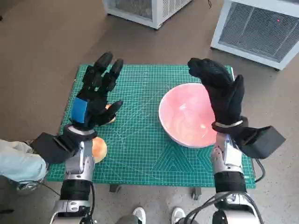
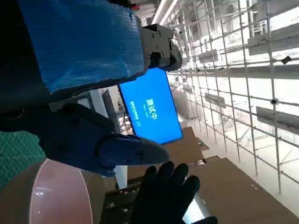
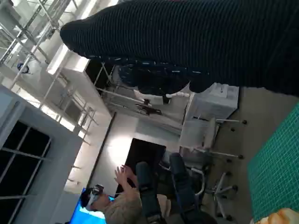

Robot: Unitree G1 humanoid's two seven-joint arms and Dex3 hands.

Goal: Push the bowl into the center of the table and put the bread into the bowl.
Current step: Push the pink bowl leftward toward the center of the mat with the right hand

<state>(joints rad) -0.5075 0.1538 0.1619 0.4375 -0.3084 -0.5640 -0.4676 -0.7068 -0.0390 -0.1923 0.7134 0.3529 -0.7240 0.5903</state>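
Head view shows a small table covered by a green cutting mat with white grid lines. Going from big to small, the pink bowl comes next. It sits on the mat toward 3 o'clock, not in the middle, and nothing is inside it.

At the bowl's 3 o'clock edge is the right hand in its black knitted glove. It is raised with its fingers stretched out and a little apart, and it holds nothing. It does not touch the bowl's rim.

At 9 o'clock on the mat is the left hand, black with blue tape on its back. Its fingers are spread wide and point toward 12 o'clock. It holds nothing.

Smallest is the bread. One golden roll lies at about 8 o'clock on the mat, partly hidden by the left wrist. Another bit of bread peeks out just under the left hand's thumb.

Off the table at 12 and 1 o'clock stand two white machines with grilles. A person's white shoes show at 6 o'clock.
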